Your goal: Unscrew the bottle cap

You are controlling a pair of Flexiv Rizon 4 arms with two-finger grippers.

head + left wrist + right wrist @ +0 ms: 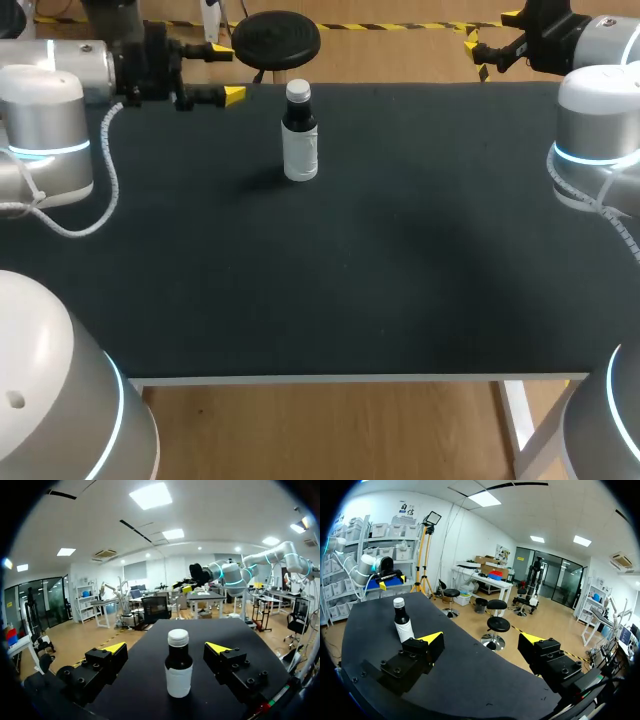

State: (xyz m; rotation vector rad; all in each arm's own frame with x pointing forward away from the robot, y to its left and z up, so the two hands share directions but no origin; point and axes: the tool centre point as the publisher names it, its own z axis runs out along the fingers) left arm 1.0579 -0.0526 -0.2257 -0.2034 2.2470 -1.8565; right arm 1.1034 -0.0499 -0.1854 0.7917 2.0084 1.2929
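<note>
A small dark bottle (300,140) with a white label and a white cap (298,92) stands upright near the far edge of the black table (350,280). My left gripper (228,74) hangs open just left of the bottle below cap height, not touching it. Through the left wrist camera the bottle (178,670) stands ahead of the left gripper (167,647), centred in the gap between its spread fingers. My right gripper (490,42) is open over the far right edge, well away. From the right wrist the bottle (402,621) lies far off beside the open right gripper (481,638), which holds nothing.
A coiled white cable (110,190) from my left arm droops over the table's left side. The table's white front edge (350,379) runs across the near side. Nothing but the bottle stands on the dark surface.
</note>
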